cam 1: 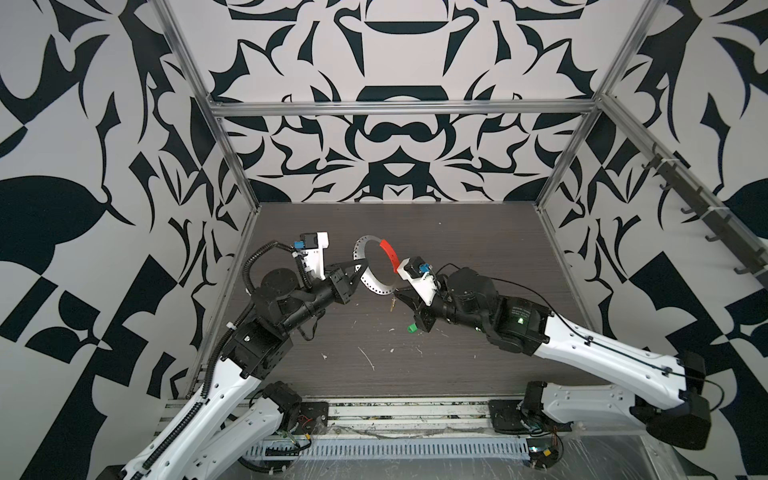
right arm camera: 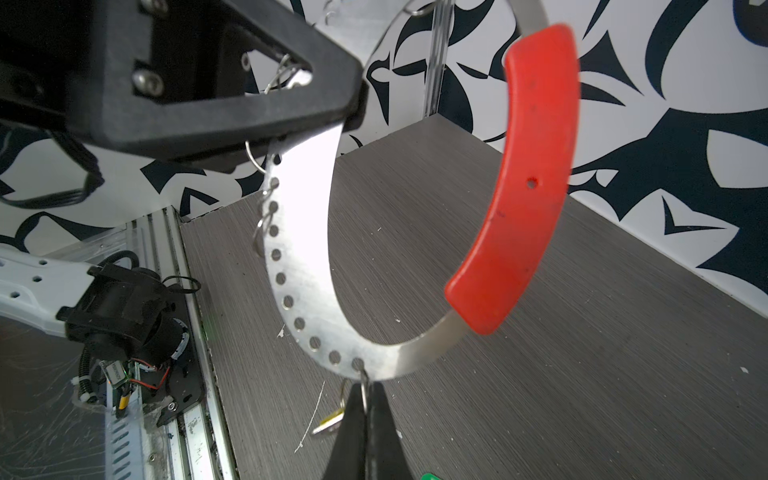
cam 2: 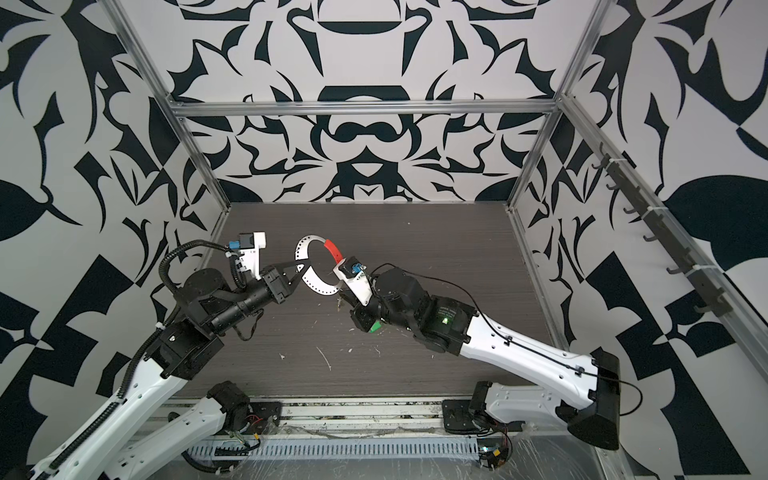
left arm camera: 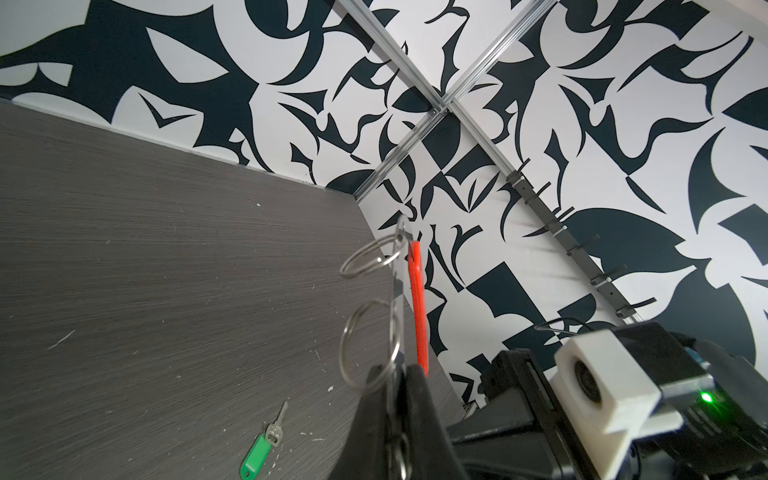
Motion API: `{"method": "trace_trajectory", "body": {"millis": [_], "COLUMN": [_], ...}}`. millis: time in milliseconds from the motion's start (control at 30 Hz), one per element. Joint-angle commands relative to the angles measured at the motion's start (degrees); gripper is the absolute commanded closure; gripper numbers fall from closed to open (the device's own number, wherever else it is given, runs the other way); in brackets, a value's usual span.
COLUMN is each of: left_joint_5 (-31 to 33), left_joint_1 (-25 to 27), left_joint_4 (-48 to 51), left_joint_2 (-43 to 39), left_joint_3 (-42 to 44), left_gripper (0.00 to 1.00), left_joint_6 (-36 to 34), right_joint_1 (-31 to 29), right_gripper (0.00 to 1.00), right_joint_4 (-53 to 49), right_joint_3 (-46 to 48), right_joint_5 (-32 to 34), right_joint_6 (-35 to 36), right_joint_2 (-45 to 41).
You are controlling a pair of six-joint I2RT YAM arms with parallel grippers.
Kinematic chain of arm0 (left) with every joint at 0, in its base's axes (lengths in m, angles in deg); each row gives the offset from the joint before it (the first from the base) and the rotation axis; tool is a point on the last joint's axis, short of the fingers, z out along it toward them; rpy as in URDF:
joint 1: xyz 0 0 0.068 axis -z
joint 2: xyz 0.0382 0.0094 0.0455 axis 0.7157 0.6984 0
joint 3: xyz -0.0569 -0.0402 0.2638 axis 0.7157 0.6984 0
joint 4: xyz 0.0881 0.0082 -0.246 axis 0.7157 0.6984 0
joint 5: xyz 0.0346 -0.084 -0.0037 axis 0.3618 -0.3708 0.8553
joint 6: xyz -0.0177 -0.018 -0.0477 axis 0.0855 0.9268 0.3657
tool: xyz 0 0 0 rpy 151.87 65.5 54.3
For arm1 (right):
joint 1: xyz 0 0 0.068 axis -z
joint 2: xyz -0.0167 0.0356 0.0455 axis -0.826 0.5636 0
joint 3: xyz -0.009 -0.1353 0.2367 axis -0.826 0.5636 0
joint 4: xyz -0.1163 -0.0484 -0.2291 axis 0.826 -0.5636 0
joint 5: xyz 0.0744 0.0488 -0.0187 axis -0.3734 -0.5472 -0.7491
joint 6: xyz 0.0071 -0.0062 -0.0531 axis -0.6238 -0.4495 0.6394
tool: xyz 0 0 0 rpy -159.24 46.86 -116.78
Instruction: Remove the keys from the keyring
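Closest to the right wrist camera, the right gripper (right arm camera: 365,390) has its two black fingers pressed together on a small split ring (right arm camera: 364,379). That ring is threaded through the last hole of the keyring (right arm camera: 303,232), a flat silver band punched with a row of holes, with a curved red sleeve (right arm camera: 528,187) over its far side. Just below, a yellow key (right arm camera: 330,422) pokes out from behind one finger. Most of it is hidden, but it hangs from the split ring, clear of the table.

The keyring is held up off the table (cam 1: 457,257) between the two arms. The left gripper (left arm camera: 397,372) is clamped on the band, which shows edge-on in the left wrist view. Two bare rings (left arm camera: 370,345) hang from holes above those fingers, and a third near the fingertips is cut off by the frame.

The green key (left arm camera: 254,451) lies flat on the table, apart from the keyring. In both top views it sits right by the right arm's wrist, half covered by it in a top view (cam 2: 375,327).

White scratches (cam 1: 368,357) mark the dark tabletop. A hook rail (cam 1: 706,216) runs along the right wall.
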Motion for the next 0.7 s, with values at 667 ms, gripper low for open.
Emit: {"method": "trace_trajectory", "body": {"millis": [667], "left_joint_5": [-2.4], "left_joint_1": [-0.2], "left_joint_4": [1.4], "left_joint_2": [0.6], "left_joint_3": [-2.2], "left_gripper": [1.0], "left_joint_6": [-2.9], "right_joint_1": [-0.4], "right_gripper": [1.0], "right_joint_4": [1.1], "right_joint_3": [-5.1], "right_joint_5": [-5.5], "right_joint_6": [6.0], "right_joint_2": [-0.2]}}
